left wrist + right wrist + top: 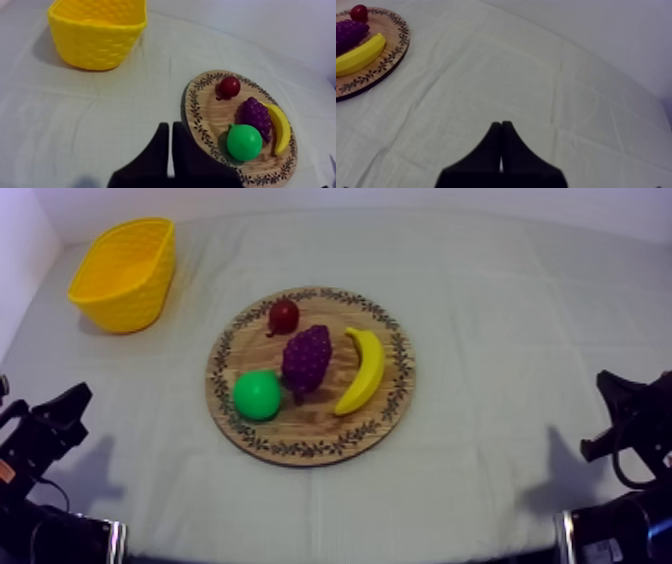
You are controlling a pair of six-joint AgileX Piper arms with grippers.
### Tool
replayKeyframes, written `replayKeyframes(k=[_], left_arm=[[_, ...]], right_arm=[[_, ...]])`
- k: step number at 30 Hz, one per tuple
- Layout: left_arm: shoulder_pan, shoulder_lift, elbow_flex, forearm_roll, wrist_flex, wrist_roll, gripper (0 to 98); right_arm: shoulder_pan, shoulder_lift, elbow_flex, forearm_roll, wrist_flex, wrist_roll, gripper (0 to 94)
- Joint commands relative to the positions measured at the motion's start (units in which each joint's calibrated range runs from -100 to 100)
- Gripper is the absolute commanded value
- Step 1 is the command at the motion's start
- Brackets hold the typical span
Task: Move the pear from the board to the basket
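The green pear [257, 395] [244, 142] lies on the left front part of the round wooden board [385, 400] [204, 116] [383, 65], next to the grapes [307, 358] [255, 114] [350, 32]. The yellow basket [125, 273] [96, 33] stands at the far left of the table. My left gripper [68, 410] [170, 127] is in the air at the left, shut, a short way from the board's rim. My right gripper [612, 386] [500, 125] is in the air at the right, shut, over bare cloth.
A banana [363, 370] [280, 128] [358, 54] and a small red fruit [283, 315] [229, 87] [358, 12] also lie on the board. Open cloth lies between the board and the basket and across the right half of the table.
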Motion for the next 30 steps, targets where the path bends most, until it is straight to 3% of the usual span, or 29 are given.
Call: replayKeyframes(k=[1,4,8,14,30], left_arm=[[-0.13,4.84,-1.16,3.69,0.10,-4.27,0.0],[-0.27,9.59,-3.78,6.63,1.46,-7.30,0.0],[-0.35,15.88,-9.02,8.17,5.15,-9.04,0.0],[-1.36,26.57,-20.33,8.77,14.13,-9.69,0.0],[-1.65,54.01,-47.73,8.60,34.97,-7.46,0.0]], right_arm=[[-0.01,-0.03,-0.02,0.00,-0.03,-0.02,0.2],[-0.01,-0.03,-0.02,0.00,-0.03,-0.02,0.2],[-0.01,-0.03,-0.02,0.00,-0.03,-0.01,0.2],[-0.01,-0.03,-0.02,0.00,-0.03,-0.02,0.2],[-0.01,-0.03,-0.02,0.00,-0.03,-0.02,0.2]])
